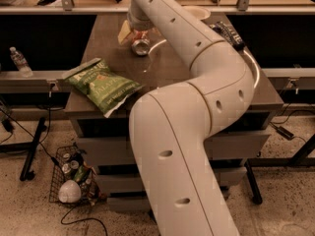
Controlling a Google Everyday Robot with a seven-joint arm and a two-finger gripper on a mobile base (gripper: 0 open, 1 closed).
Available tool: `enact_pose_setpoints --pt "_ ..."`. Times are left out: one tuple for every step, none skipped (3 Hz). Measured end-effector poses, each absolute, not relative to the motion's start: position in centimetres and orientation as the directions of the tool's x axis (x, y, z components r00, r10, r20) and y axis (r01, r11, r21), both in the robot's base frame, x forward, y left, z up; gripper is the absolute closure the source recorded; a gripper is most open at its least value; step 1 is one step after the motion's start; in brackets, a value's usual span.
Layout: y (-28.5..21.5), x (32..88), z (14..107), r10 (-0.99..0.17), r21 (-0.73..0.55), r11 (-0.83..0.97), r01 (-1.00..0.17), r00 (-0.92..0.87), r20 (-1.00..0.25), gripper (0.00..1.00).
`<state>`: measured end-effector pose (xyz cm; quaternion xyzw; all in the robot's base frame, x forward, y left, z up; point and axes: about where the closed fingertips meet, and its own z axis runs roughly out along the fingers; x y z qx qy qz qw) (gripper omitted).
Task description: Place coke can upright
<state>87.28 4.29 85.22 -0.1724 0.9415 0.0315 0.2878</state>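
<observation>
The jaws are still apart, though whether they are closing I cannot read from here: the gripper (140,33) sits at the far side of the dark brown tabletop (101,38), right over the can. Working from the left, a clear plastic water bottle (19,61) stands on the grey ledge (29,77) beside the table, well apart from the job, and a wire basket of odds and ends (74,178) sits on the floor below. On the near left corner of the tabletop lies a green crinkled chip bag (103,85), overhanging the edge a little. Further back, a pale yellow flat piece (124,32) shows; it is one of the gripper's own fingers. Next to it is the small red aluminium coke can (141,46), tipped with its round silver end facing me, so not upright, and right under the gripper. The white jointed arm (197,53) sweeps down to the right across much of the table. I judge the step in hand to be gripping the can to turn it onto its base. To do it well I would close the jaws on the can, rotate the wrist slowly until the can's axis is vertical, lower until the base meets bare tabletop, and only then release and lift straight up, so nothing nudges it over.
</observation>
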Motion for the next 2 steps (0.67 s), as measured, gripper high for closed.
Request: enact_pose_setpoints --pt "4.78 87.37 85.07 -0.323 -0.053 0.935 -0.352 -0.776 -0.541 0.39" --pt "5.10 87.41 85.44 -0.336 -0.055 0.929 -0.367 -0.769 -0.544 0.62"
